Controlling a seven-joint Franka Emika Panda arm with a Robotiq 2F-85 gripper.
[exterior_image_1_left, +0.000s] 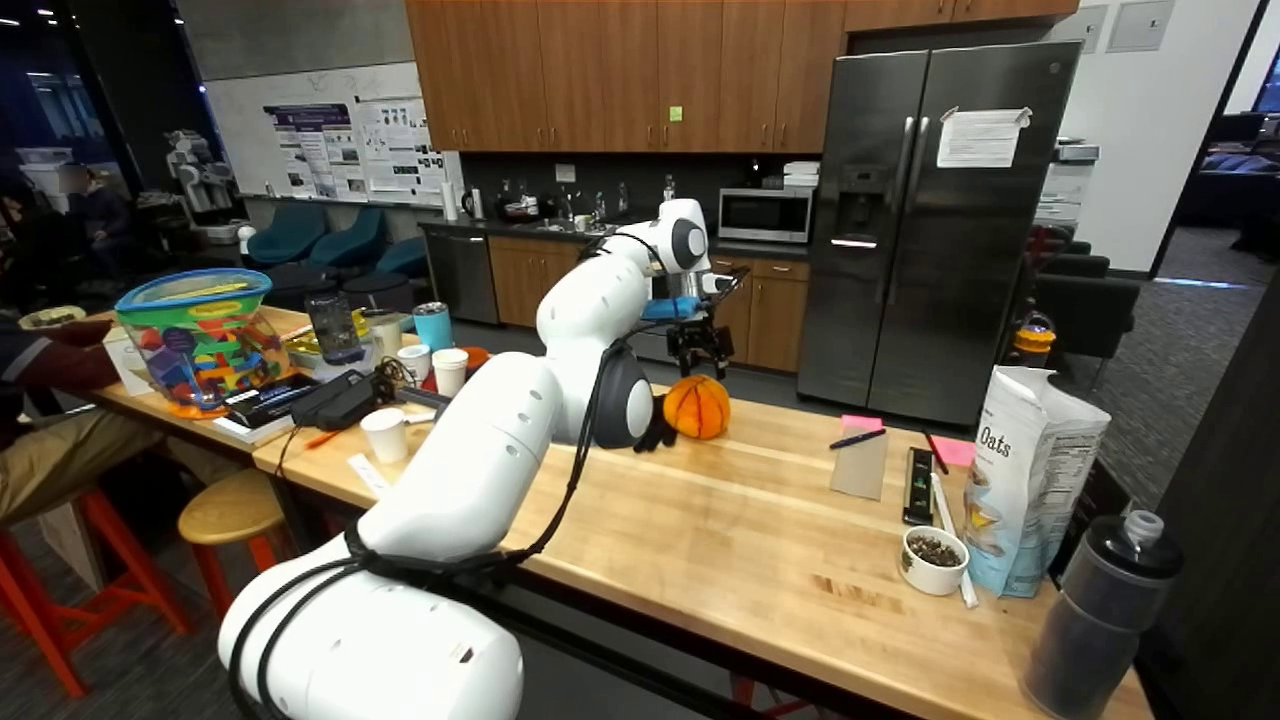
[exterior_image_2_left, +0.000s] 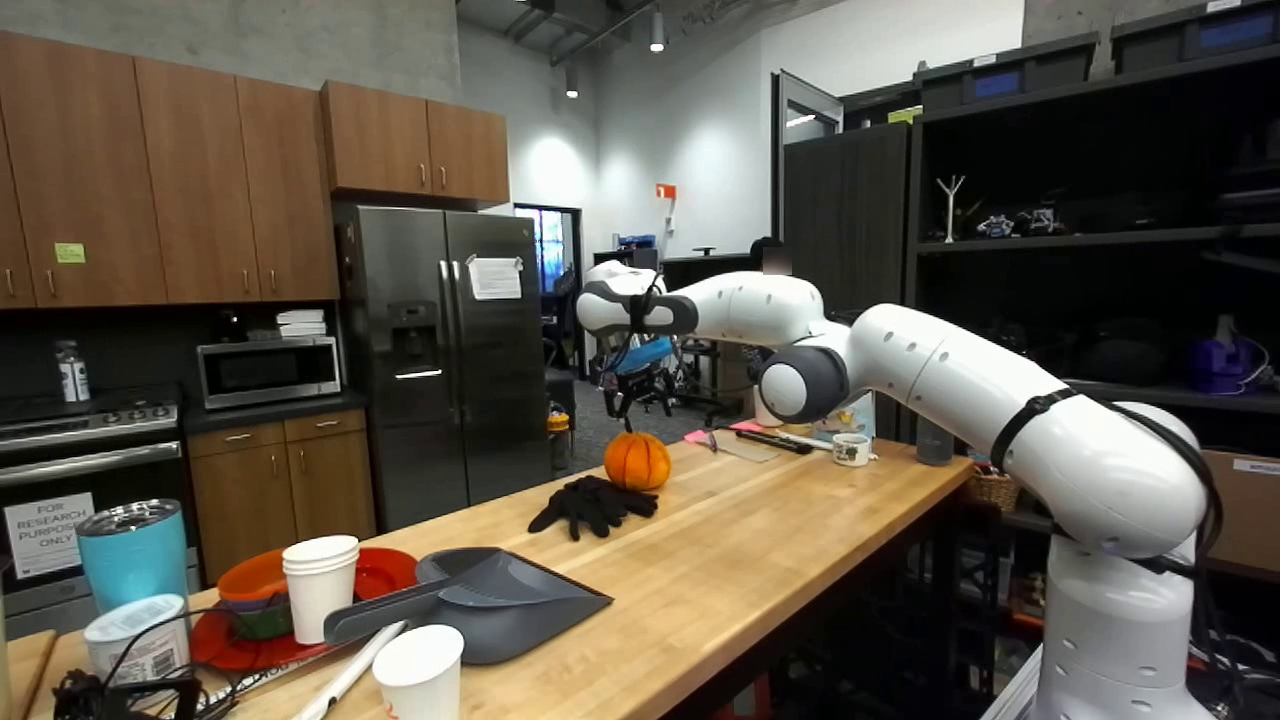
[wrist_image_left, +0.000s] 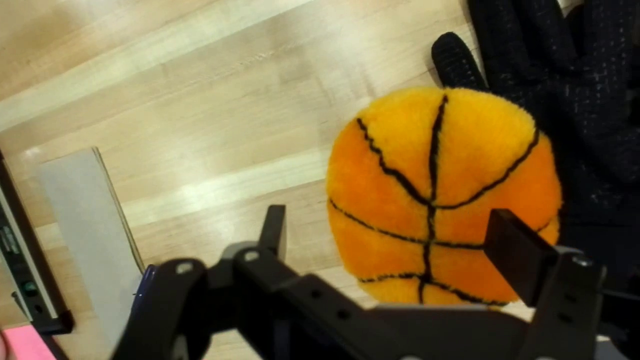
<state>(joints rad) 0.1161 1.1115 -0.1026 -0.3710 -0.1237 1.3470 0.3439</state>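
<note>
Two fingers stand apart. Wrist view: plush basketball below, one of them overlapping its four o'clock edge; lowering off-centre could squash it. In an exterior view: black glove crowding its half-past-seven side could get pinched too.

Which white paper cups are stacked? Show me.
In an exterior view, the stack beside the dustpan handle: several rims show. The cup nearer the camera shows only one.
</note>
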